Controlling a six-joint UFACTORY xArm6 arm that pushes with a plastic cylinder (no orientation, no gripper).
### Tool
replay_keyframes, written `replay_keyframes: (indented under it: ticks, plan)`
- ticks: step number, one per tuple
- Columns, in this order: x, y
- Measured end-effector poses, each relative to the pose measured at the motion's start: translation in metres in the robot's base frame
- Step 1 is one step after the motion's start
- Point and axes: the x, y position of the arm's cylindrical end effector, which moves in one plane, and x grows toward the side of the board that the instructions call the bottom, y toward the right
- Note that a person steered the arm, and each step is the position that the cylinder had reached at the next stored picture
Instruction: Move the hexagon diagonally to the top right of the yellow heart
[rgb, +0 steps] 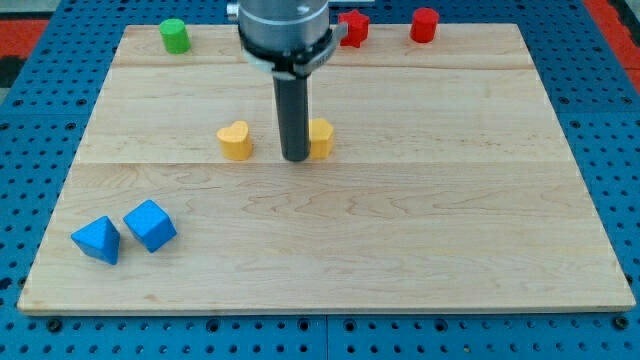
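Shown from the one camera view, a wooden board (480, 230) lies on a blue pegboard surface (620, 120). The arm descends from the view's top, its grey cylindrical housing (284, 30) narrowing to a straight dark rod (294, 110). My tip (294, 158) stands on the board just above its middle. No jaws exist on this rig, so no state of opening can be told; the rod ends plainly.

Immediately at the tip's right, the yellow hexagon (320, 139) appears touching or all but touching the rod, which covers its left edge. To the tip's left, apart from it, sits the yellow heart (235, 141). The tip therefore stands between the two yellow blocks, nearer the hexagon. Hexagon and heart lie at roughly one height in the view, the hexagon to the heart's right, with the rod and a strip of bare wood between them.

Along the board's top edge, from the view's left: a green cylinder (174, 35), well apart from the arm; a red star-shaped block (352, 27), partly hidden behind the housing; and a red cylinder (425, 24) to its right.

Near the board's lower left corner lie two blue blocks just beside each other: a blue triangular block (97, 240) and, up and to its right, a blue angular block (150, 224) whose exact shape cannot be made out. Both are well apart from the tip.
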Motion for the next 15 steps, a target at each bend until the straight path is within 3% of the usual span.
replay_keyframes:
  ticks: [1, 4, 5, 6, 8, 9, 10, 11, 14, 15]
  plan:
    - [-0.047, 0.001]
    - [0.008, 0.027]
    - [0.047, 0.028]
    - [0.053, 0.058]
    - [-0.017, 0.060]
    - [-0.029, 0.060]
    - [-0.029, 0.066]
    - [0.005, 0.092]
    - [-0.090, 0.050]
    - [-0.101, 0.066]
